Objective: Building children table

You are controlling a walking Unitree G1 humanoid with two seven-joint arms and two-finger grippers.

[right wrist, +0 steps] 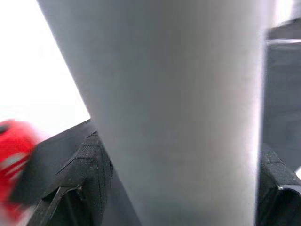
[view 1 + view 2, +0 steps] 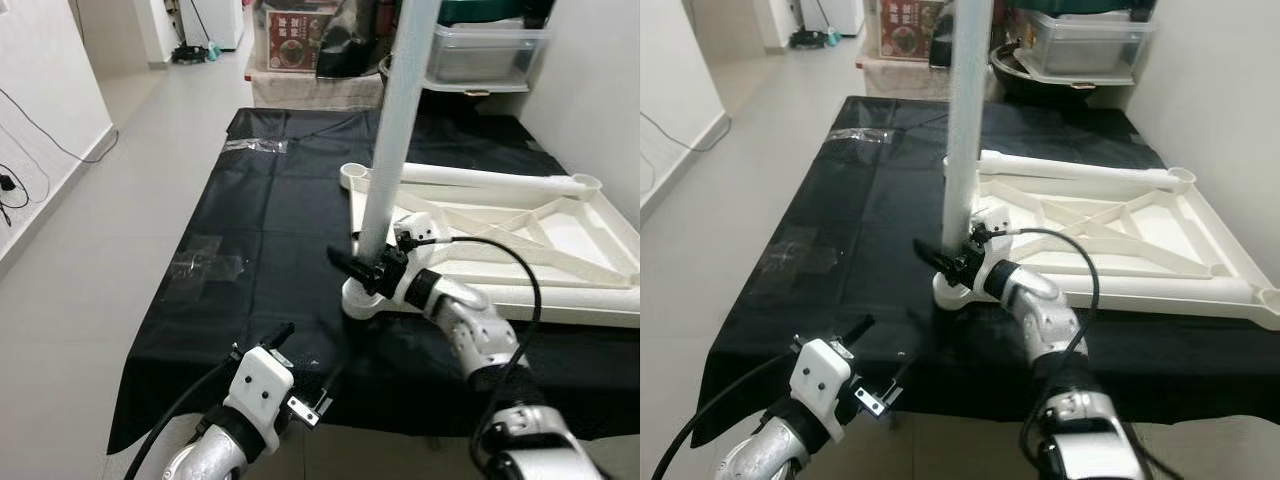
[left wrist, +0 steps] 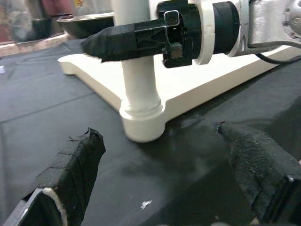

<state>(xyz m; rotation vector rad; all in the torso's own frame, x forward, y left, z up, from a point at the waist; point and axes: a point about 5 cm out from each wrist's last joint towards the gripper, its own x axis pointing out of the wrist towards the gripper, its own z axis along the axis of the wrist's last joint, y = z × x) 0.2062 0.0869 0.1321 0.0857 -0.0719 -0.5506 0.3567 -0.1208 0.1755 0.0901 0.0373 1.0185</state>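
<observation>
A white children's table top (image 2: 565, 235) lies upside down on a black sheet (image 2: 270, 220). A white table leg (image 2: 398, 130) stands upright in the near-left corner socket (image 2: 362, 300). My right gripper (image 2: 366, 266) is shut on this leg just above the socket; in the right wrist view the leg (image 1: 178, 117) sits between the two black fingers (image 1: 89, 165). My left gripper (image 2: 300, 370) hovers open over the sheet's front edge, short of the socket (image 3: 141, 127), with nothing between its fingers (image 3: 77, 165).
Empty corner sockets (image 2: 355, 172) (image 2: 588, 183) show on the top's far side. Clear plastic wrap (image 2: 205, 262) lies on the sheet. Storage boxes (image 2: 480, 50) stand behind, a white wall (image 2: 590, 90) at right, and grey floor (image 2: 110, 220) at left.
</observation>
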